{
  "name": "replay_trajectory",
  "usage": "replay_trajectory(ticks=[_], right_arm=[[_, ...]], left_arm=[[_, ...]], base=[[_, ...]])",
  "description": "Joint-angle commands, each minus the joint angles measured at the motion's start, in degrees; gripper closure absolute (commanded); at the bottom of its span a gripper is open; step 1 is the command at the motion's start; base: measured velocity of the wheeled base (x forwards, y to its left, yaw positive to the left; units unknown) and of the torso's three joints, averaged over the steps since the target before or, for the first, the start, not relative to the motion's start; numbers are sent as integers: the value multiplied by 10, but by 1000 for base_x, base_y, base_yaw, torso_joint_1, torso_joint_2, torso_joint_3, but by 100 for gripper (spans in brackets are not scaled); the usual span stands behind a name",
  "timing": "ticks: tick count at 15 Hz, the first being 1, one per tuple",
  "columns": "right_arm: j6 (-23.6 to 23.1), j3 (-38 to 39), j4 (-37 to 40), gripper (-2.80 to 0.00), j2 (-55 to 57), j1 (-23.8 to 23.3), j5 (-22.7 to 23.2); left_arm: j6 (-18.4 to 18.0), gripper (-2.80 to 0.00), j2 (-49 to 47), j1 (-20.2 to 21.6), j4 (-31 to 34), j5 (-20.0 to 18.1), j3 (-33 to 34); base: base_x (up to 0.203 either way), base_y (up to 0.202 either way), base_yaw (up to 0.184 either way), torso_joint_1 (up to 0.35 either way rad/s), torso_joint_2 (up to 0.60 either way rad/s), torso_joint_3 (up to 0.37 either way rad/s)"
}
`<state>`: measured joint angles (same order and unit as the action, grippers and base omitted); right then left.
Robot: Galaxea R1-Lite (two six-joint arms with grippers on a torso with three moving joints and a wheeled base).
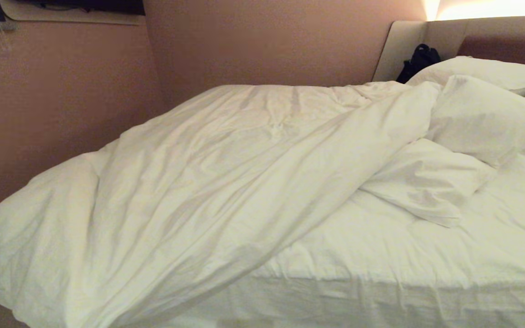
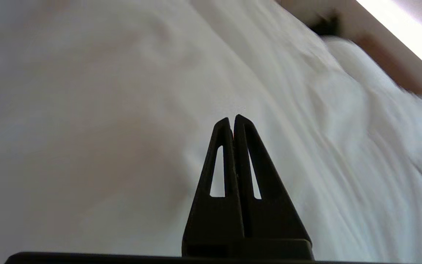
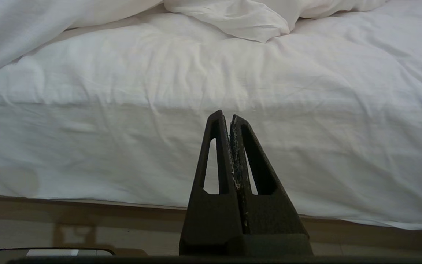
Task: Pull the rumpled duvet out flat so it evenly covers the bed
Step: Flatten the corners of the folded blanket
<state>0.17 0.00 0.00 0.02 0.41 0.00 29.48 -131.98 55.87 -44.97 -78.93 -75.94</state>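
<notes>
Head view is showing the duvet (image 1: pixel 208 191) lying bunched toward my left half of the bed (image 1: pixel 426 291), running in long creases from the pillows (image 1: pixel 481 114) down to the near left corner, where it is hanging over the edge. On my right the mattress sheet (image 1: pixel 495 228) is lying uncovered, with a smaller pillow (image 1: pixel 426 182) resting on it just beside the duvet's edge. A dark bag-like thing (image 1: pixel 419 59) is sitting against the headboard (image 1: pixel 486 32) behind the pillows; I cannot tell what it is. Only a small dark bit of my left pincer is showing in this view, at the left edge. Left wrist view is giving what the head view is not: my left pincer (image 2: pixel 232 119) is hovering over the rumpled white cloth with its two black fingers pressed together and nothing between them. Right wrist view is showing my right pincer (image 3: pixel 225 116) hanging low in front of the bed's side, fingers likewise pressed together and empty, pointing at the sheeted mattress side, with the grey-beige base plinth (image 3: pixel 86 209) below it and a fold of the duvet drooping over the mattress top. No writing or labels are readable anywhere.
</notes>
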Motion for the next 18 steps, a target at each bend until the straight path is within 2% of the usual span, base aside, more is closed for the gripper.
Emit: replay_trajectory(ticks=[1,4,6,8,12,16,18], right_arm=[[0,0,0,0,0,0,0],[0,0,0,0,0,0,0],[0,0,0,0,0,0,0],[0,0,0,0,0,0,0],[0,0,0,0,0,0,0],[0,0,0,0,0,0,0],[0,0,0,0,0,0,0]], left_arm=[[2,0,12,-13,4,48,-1],[1,0,43,-14,9,98,1],[1,0,63,-14,41,103,-4],[1,0,80,-15,110,111,-25],[1,0,88,-38,196,210,-71],[3,0,136,-68,340,274,-118],[3,0,149,-74,428,303,-169]], base=[[0,0,0,0,0,0],[0,0,0,0,0,0],[0,0,0,0,0,0],[0,0,0,0,0,0],[0,0,0,0,0,0],[0,0,0,0,0,0],[0,0,0,0,0,0]])
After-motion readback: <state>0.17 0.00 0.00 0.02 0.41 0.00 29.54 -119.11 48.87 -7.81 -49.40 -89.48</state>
